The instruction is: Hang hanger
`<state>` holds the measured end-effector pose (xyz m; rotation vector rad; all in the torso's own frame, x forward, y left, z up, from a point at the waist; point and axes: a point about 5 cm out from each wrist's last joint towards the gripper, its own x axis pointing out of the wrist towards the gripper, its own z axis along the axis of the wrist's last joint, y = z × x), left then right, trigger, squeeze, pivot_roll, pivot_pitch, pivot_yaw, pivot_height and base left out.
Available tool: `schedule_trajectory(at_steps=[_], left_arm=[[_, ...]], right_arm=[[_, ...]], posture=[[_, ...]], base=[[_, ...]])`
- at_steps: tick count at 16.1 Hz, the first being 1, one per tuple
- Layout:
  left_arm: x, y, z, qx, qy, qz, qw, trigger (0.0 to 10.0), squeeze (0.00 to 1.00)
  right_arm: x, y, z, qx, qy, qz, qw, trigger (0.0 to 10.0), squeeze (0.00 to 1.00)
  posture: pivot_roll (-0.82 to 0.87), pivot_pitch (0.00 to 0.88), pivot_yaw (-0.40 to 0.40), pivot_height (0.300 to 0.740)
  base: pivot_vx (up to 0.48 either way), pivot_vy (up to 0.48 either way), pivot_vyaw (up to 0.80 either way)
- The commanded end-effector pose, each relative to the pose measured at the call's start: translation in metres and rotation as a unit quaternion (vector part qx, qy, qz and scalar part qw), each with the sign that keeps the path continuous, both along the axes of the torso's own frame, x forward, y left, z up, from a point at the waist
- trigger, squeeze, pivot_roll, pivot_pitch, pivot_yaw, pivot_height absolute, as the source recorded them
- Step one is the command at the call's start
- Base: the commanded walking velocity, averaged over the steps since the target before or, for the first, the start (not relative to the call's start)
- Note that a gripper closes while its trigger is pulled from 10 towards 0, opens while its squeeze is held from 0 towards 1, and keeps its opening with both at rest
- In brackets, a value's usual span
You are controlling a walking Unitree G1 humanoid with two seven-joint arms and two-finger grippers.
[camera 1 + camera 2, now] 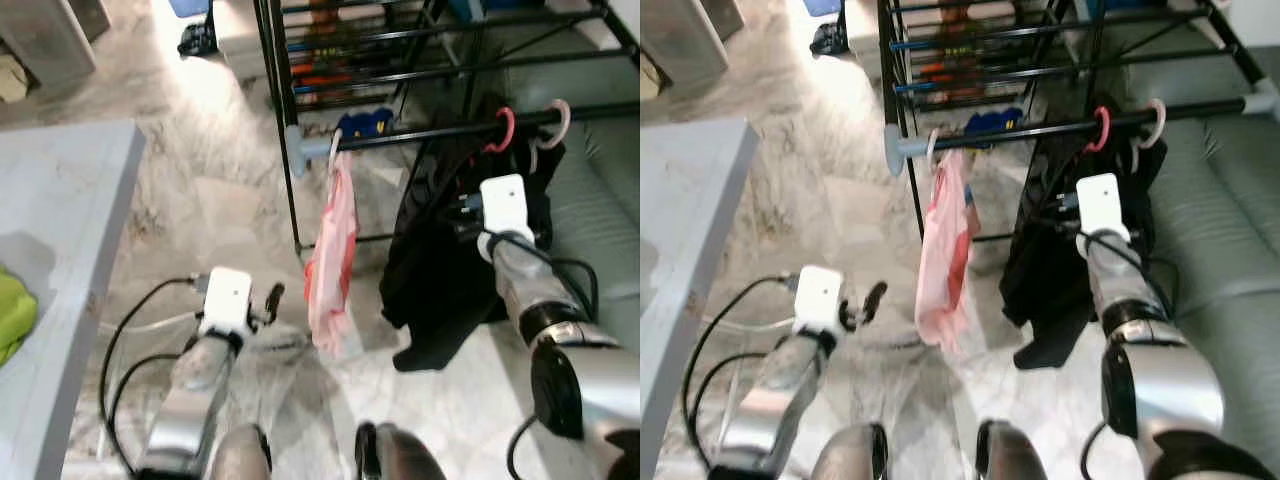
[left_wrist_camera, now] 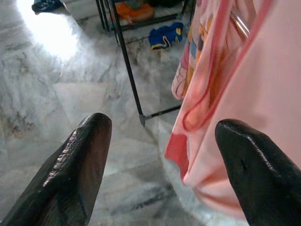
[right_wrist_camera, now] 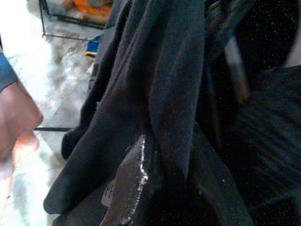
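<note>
Two garments hang on the black metal rail (image 1: 440,132): below its left end, left gripper (image 2: 164,160) fingers wide beside the pink garment (image 1: 333,262); right gripper (image 3: 155,188), fingers' state hidden, against the black one (image 1: 440,250); seat its pink hook (image 1: 504,128) fully

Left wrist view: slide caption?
Open left gripper beside the hanging pink garment, black metal rack leg on marble floor behind.

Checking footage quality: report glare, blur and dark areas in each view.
Eye views: blown-out glare on the marble floor, left gripper blurred. Left wrist view: the same glare top corner, pink garment soft and close. Right wrist view: dark, black garment close, finger dim.
</note>
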<state>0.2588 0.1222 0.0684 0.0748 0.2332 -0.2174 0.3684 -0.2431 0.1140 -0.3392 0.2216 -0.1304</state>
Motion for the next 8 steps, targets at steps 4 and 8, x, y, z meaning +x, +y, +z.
schedule_trajectory(at_steps=[4,8], left_arm=[[0.018,0.001,0.005,0.0,-0.031,0.019,0.999,10.0,0.0],[0.026,0.012,0.008,-0.006,-0.05,0.055,0.997,10.0,0.0]], right_arm=[[0.003,-0.007,0.026,0.03,-0.102,0.002,0.994,0.0,0.0],[-0.027,0.014,-0.002,0.079,-0.143,0.057,0.985,0.0,0.0]], posture=[[-0.02,0.0,0.007,0.74],[-0.04,0.0,0.019,0.74]], base=[[0.0,0.0,0.0],[0.0,0.0,0.0]])
